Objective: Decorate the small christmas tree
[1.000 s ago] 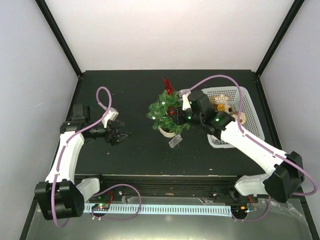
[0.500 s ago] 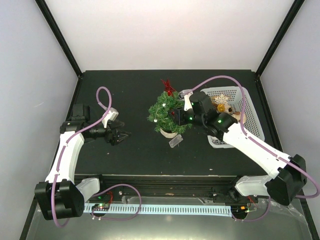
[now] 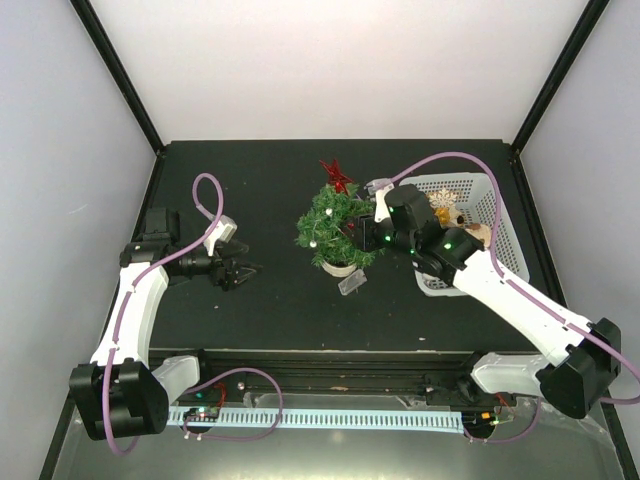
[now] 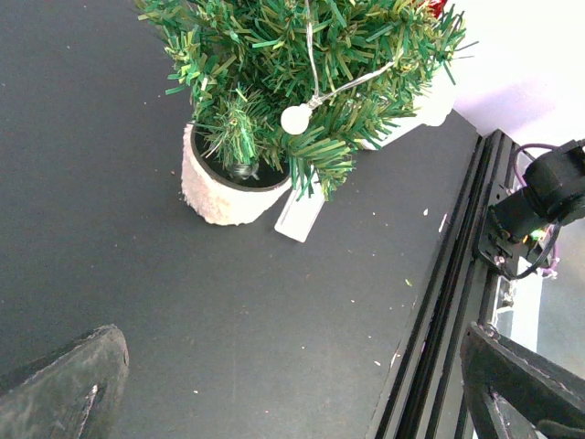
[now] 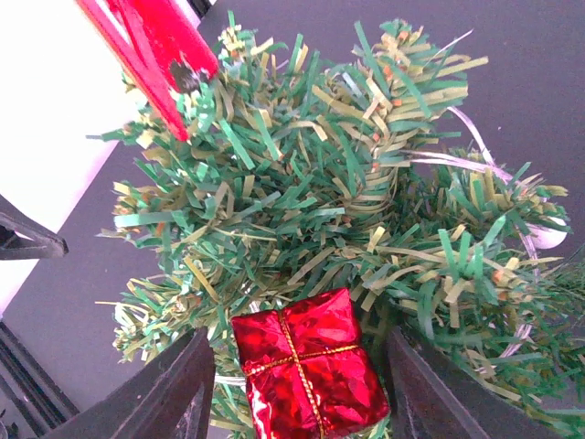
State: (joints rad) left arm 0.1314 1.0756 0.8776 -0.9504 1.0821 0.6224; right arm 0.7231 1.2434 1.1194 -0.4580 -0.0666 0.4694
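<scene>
Top view, layout: I see the small christmas tree (image 3: 335, 225) upright in its white pot (image 3: 337, 268) about mid-desk (image 3: 270, 180), a pale tag (image 3: 350, 284) lying just near of the pot and a red star (image 3: 335, 174) at the tree's far side

Top view, supplies: the white mesh basket (image 3: 450, 180) sits just right of the tree, with a few ornaments in it that I cannot make out clearly

Top view, arms: my right claw (image 3: 362, 232) is pushed into the tree's right side, its tips hidden in the needles; my left claw (image 3: 245, 272) hangs well apart to the left, pointing at the tree

Left wrist view, claw: both fingers (image 4: 64, 393) sit at the bottom corners of the frame, spread wide with nothing between them

Left wrist view, tree: pot, tag and lower branches show ahead, with a white bulb (image 4: 295, 119) on a thin wire among the needles

Right wrist view, load: a shiny red gift box (image 5: 309, 377) with a gold tie sits between my fingers (image 5: 174, 393), right against the branches

Right wrist view, grip: the jaws stand about a box-width apart; I see a thin gap on one side, so I cannot tell whether they pinch the box or merely flank it

Step in hand: I judge this as seating the gift box on a right-side branch

Next move: make sure the box rests in the needles, spread the jaws fully, then draw straight back to the right without dragging the branches or tipping the pot
</scene>
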